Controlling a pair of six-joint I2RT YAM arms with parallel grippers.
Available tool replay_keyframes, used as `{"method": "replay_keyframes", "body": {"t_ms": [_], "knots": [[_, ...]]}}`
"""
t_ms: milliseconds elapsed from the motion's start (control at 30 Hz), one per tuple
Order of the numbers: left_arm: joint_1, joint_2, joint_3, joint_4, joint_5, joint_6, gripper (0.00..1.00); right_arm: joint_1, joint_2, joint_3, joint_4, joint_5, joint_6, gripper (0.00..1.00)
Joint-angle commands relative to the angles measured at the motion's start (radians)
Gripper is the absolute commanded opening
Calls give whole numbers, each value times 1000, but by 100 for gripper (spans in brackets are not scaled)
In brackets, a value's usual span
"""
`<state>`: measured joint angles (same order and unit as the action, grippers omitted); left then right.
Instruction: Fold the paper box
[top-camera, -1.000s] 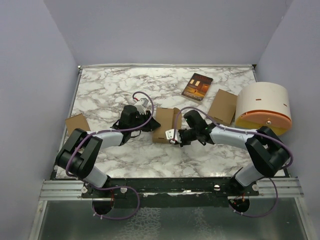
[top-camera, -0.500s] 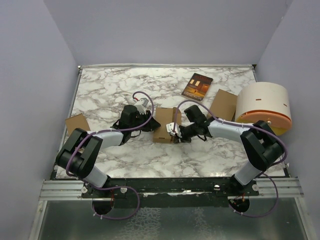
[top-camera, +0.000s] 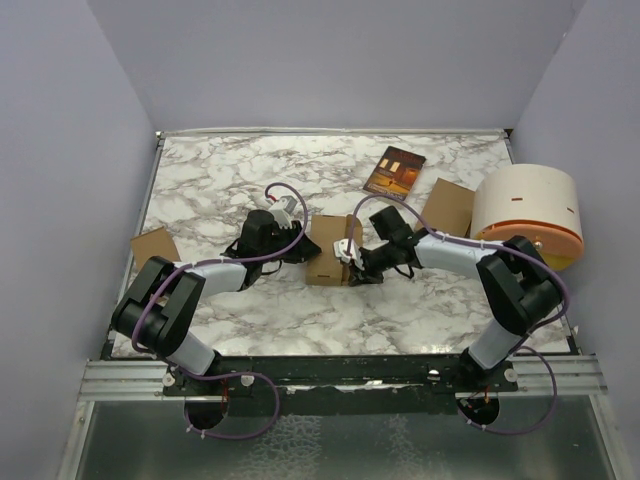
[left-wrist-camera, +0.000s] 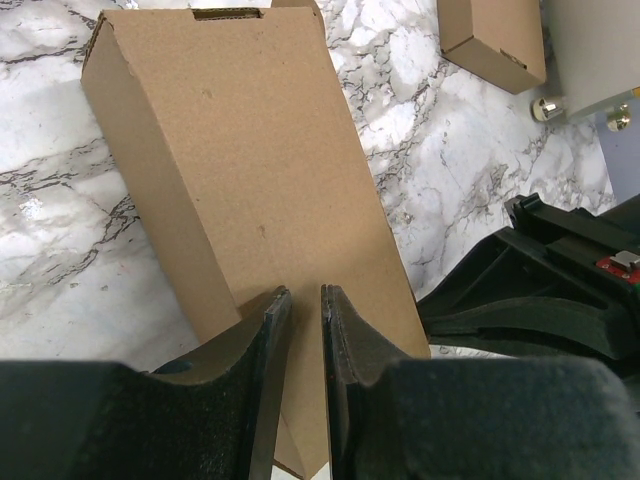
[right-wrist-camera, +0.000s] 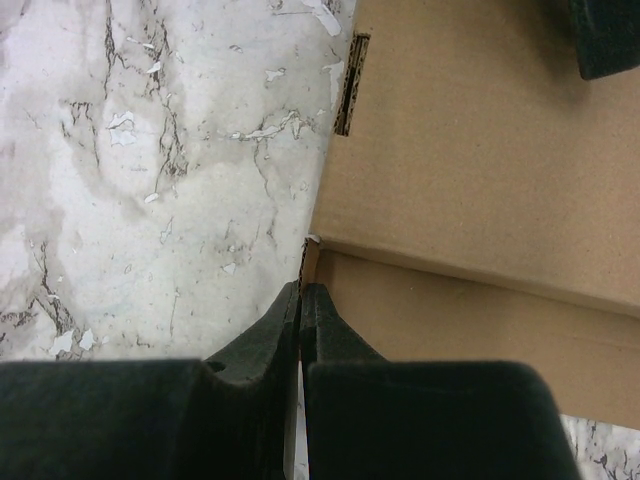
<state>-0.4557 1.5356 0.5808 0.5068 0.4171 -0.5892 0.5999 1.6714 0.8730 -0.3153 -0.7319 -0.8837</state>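
Paper box (top-camera: 325, 262) sits between the two grippers on the marble table (top-camera: 220, 180), touching both.

Left gripper (top-camera: 300, 247) is on the box's left end. In the left wrist view, the box (left-wrist-camera: 250, 150) runs away from the fingers (left-wrist-camera: 268, 340) and leans to the left, with its slotted end farthest out. The jaws of the left gripper (left-wrist-camera: 300, 295) are only narrowly apart with cardboard visible through the gap; they rest on the box's top panel and pinch nothing.

Right gripper (top-camera: 350, 255) is at the box's right side. In the right wrist view, its fingers are shut on the thin edge of the box's side flap. The tip of the right gripper (right-wrist-camera: 302, 292) touches the box (right-wrist-camera: 470, 150) at the corner where the top panel meets the side panel. The box spreads to the right of the tip, bare marble to the left.

Counts:
- 1 paper box being worked
- 2 other tan cardboard items: a spare box (top-camera: 445, 210) just beyond the right gripper, and a cardboard piece (top-camera: 153, 246) well out past the left arm's elbow
- 1 dark booklet (top-camera: 393, 172), farther out than both grippers
- 1 white drum (top-camera: 527, 212) with an orange band, just beside the spare box (left-wrist-camera: 495, 40)
- 2 arms, 2 grippers
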Motion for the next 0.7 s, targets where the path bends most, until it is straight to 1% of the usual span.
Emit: {"method": "replay_keyframes", "body": {"t_ms": [0, 467, 667], "knots": [[14, 32, -9, -96, -55, 25, 23, -9, 35, 23, -64, -16, 44, 2], [13, 44, -9, -67, -32, 4, 23, -6, 44, 82, -74, -20, 128, 1], [13, 47, -7, -65, -34, -2, 23, 34, 35, 99, -74, 4, 140, 1]]}}
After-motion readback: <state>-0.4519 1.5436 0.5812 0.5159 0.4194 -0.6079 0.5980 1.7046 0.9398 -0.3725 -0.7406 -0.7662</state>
